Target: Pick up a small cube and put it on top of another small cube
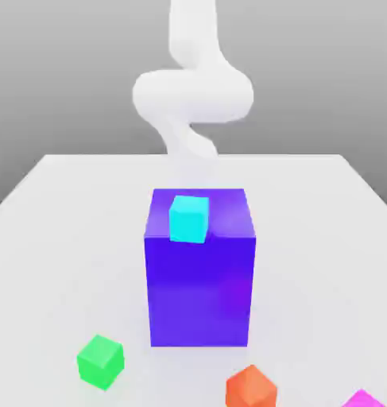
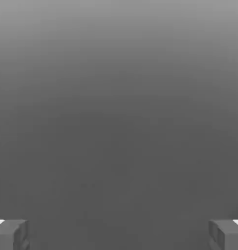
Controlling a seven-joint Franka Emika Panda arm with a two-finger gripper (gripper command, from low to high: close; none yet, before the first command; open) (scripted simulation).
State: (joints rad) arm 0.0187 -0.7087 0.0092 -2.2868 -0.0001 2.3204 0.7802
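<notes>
On the white worktop [image 1: 61,238], seen from the exterior view, a big blue-purple block [image 1: 200,290] stands at the centre, with a small cyan cube [image 1: 188,218] sitting on its top face, toward the seven o'clock part of that face. From the block, the small green cube [image 1: 100,362] lies at about seven o'clock, well apart from it and resting on the worktop, slightly turned. A small orange-red cube [image 1: 250,388] lies at about five o'clock from the block, near the picture's lower edge. The small magenta cube [image 1: 363,399] is farther out in the same direction, at about four o'clock from the orange-red cube and cut off by the frame's corner, so little of it can be seen. The green and magenta cubes are well apart, with the orange-red cube between them. The white arm [image 1: 192,91] rises at twelve o'clock, behind the block. In the hand view the two grey fingertips [image 2: 10,235] sit at opposite edges, so the jaws stand wide with nothing between them
</notes>
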